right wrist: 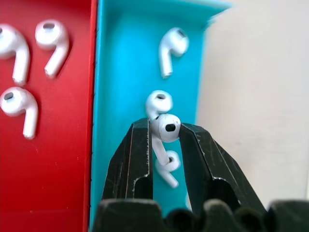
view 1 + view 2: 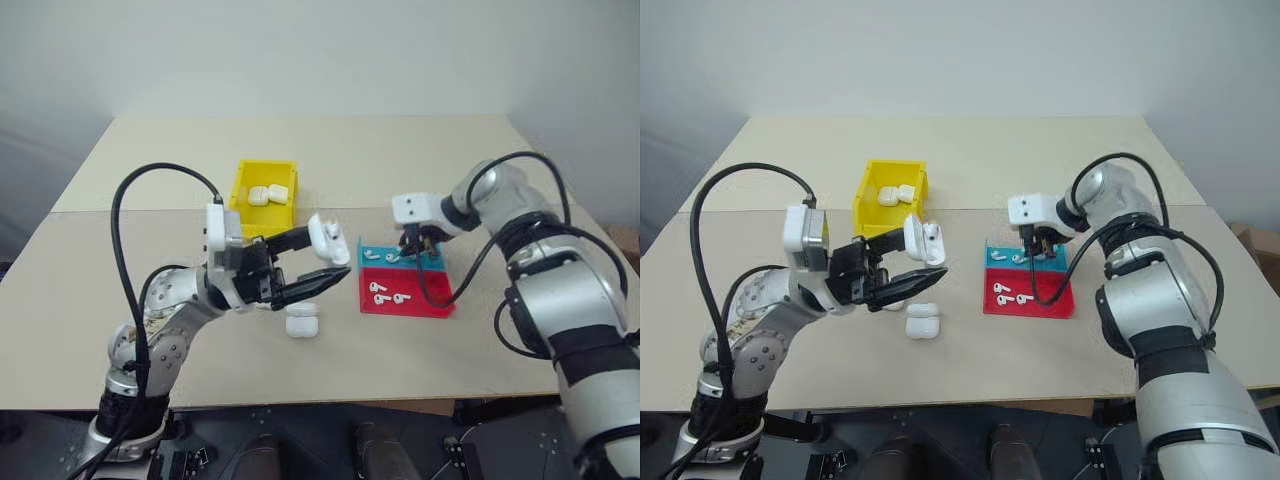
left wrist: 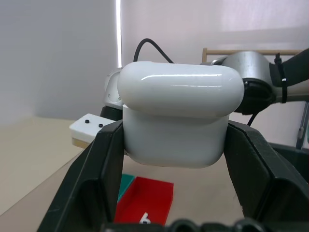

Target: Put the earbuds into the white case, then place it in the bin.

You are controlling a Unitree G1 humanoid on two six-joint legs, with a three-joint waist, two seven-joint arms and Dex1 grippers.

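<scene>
- Right gripper (image 1: 165,133) pinches one earbud (image 1: 166,127) by its head above the teal tray (image 1: 126,72); that small hold could slip.
- Left gripper (image 3: 174,150) clamps the white case (image 3: 179,113); its lid looks open, apparently, which would allow insertion.

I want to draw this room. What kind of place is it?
Probably a robot practice lab, not a home. A plain tan table stands by bare walls, holding sorting trays, a red tray and a yellow bin, with cables trailing from the robot's arms.

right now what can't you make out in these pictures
- Small glossy white case in the left gripper: lid gap unreadable, left wrist view.
- Bright yellow plastic bin: near wall hides its floor, head views.
- Tiny white earbud in the right gripper: stem overlaps a lying earbud.
</scene>
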